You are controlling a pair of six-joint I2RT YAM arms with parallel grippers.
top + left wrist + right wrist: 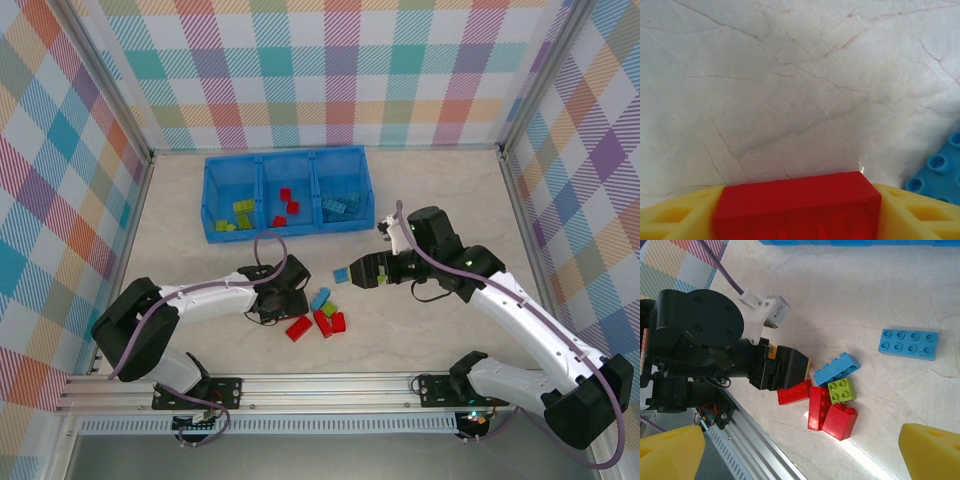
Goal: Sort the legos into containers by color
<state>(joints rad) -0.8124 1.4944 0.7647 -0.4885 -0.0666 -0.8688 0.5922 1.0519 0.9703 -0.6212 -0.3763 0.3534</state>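
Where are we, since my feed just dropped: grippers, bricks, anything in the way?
Left gripper shut on red studded plastic brick. Right gripper open, empty. Light blue studded plastic brick close beside the grip.

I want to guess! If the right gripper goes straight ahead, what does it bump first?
Likely the nearest red brick, just ahead of the open right gripper, though depth is unclear.
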